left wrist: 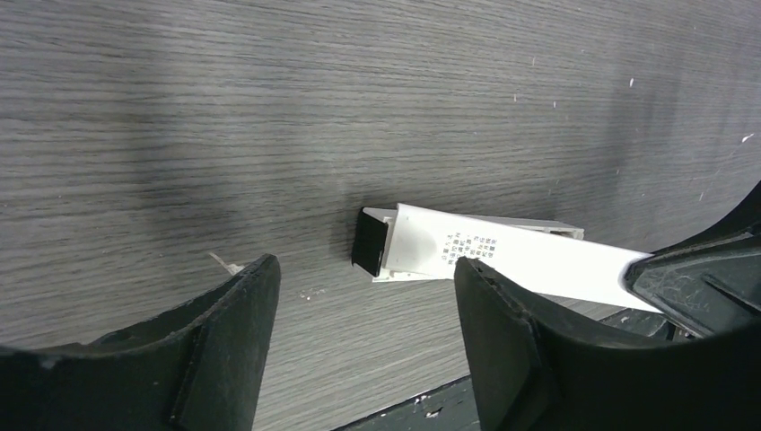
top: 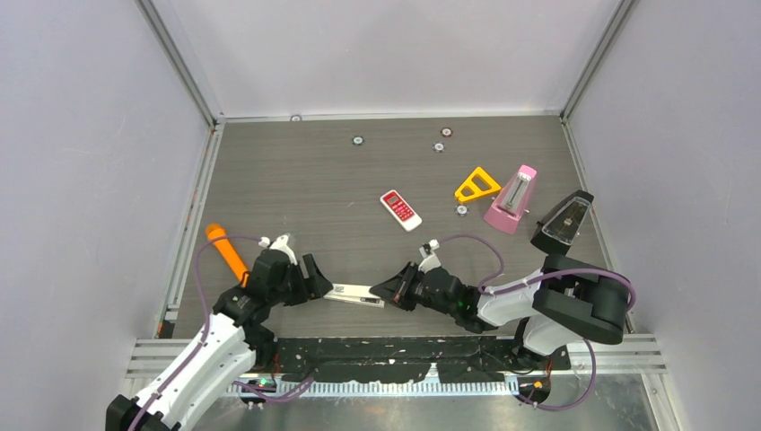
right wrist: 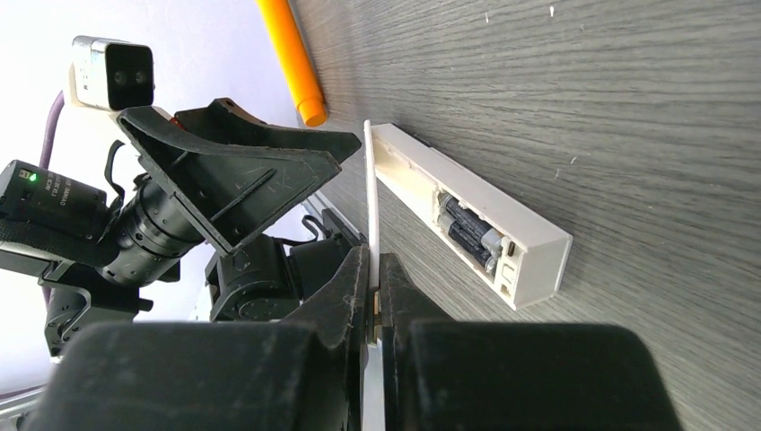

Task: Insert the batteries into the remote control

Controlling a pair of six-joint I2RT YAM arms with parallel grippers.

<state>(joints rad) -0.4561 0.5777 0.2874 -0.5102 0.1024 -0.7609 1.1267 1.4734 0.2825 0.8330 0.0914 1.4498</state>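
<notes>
Right gripper point(right wrist: 375, 269) pinches the thin white battery cover point(right wrist: 369, 180) by one end. Left gripper point(left wrist: 363, 332) gapes wide just off the white remote control point(right wrist: 529, 238), which lies by the near edge of the table point(top: 314, 180). Two dark batteries point(right wrist: 467, 229) sit in its open bay. The remote is probably light, stiff and slide-prone, so grip its long sides.

batteries point(right wrist: 467, 230) in remote point(right wrist: 538, 248), stick point(top: 226, 252) left of remote

Operator, your desk point(top: 314, 180) stock reads:
- long white plastic remote control point(right wrist: 538, 242): one
- dark grey-black cylindrical batteries point(right wrist: 467, 229): two
- thin white flat battery cover point(right wrist: 370, 197): one
- small red-and-white keypad handset point(top: 400, 209): one
- orange cone-ended stick point(top: 226, 251): one
- yellow plastic triangle point(top: 488, 180): one
- pink pyramid-shaped metronome point(top: 512, 199): one
- black pyramid-shaped metronome point(top: 563, 221): one
- small round discs point(top: 357, 140): five
</notes>
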